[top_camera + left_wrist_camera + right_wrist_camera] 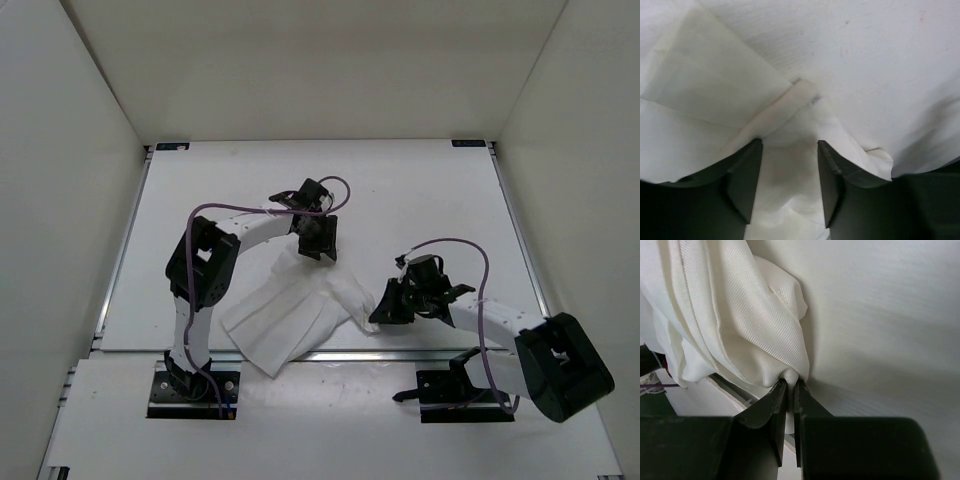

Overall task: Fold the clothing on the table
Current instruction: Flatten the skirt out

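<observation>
Pinched shut on the cloth [285,320] edge, right gripper [791,387] holds that side bunched, likely ready to carry it over for a fold. Spread left gripper [790,175] straddles a ridge, gripping nothing. White, rumpled, creased cloth lies at table [420,190] near edge, one corner overhanging.

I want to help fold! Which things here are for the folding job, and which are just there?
For the job: the clothing, pinched by the right gripper; the left gripper, open with cloth between its fingers; the table underneath.
Just there: purple cables, white enclosure walls, metal rail.
</observation>
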Robot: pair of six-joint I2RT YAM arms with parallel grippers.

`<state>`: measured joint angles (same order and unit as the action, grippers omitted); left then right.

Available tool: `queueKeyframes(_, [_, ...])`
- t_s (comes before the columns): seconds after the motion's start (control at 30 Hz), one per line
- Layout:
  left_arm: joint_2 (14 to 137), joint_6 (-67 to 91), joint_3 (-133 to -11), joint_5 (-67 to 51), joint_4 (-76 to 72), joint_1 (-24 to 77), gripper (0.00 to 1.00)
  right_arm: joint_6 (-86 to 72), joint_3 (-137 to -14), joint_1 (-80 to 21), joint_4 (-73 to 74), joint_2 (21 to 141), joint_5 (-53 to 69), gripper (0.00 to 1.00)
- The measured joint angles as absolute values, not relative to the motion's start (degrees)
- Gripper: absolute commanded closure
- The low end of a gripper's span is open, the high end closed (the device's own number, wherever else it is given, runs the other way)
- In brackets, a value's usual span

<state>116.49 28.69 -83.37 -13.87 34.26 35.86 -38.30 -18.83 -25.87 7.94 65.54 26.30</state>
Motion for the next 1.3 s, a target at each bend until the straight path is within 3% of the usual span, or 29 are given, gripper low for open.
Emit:
queueKeyframes(0.27, [113.12, 24.49, -81.78, -10.35, 30.04, 36.27, 0.37, -36.97, -23.31, -27.83, 5.54, 73.08, 27.33, 1.0])
queueKeyframes(0.87, [113.08, 16.99, -78.26, -2.74, 22.13, 37.3, 0.36, -36.62, -24.1, -28.49, 4.27, 74.91, 28.1, 1.0])
queueKeyframes(0.97, [113.21, 16.25, -77.93, -1.87, 21.89, 38.17, 0.43, -36.6, -24.12, -28.49, 4.19, 75.05, 28.16, 1.0])
queueKeyframes(1.03, [113.21, 15.79, -77.6, -1.69, 21.61, 38.61, 0.52, -36.6, -24.12, -28.49, 4.16, 75.05, 28.18, 1.0])
queueKeyframes(1.07, [113.27, 15.59, -77.47, -1.65, 21.56, 38.83, 0.62, -36.58, -24.12, -28.49, 4.14, 75.05, 28.18, 1.0])
queueKeyframes(1.13, [113.36, 15.16, -77.21, -1.61, 21.39, 39.13, 0.68, -36.58, -24.12, -28.49, 4.16, 75.05, 28.21, 1.0])
queueKeyframes(1.2, [113.71, 14.76, -77.21, -1.63, 21.23, 39.29, 0.81, -36.58, -24.12, -28.47, 4.19, 75.02, 28.21, 1.0])
queueKeyframes(1.23, [113.95, 14.63, -77.21, -1.65, 21.12, 39.31, 0.96, -36.58, -24.14, -28.47, 4.23, 75.0, 28.18, 0.99])
queueKeyframes(1.3, [114.24, 14.48, -77.19, -1.67, 21.02, 39.44, 1.0, -36.47, -24.14, -28.4, 4.36, 74.89, 28.14, 1.0])
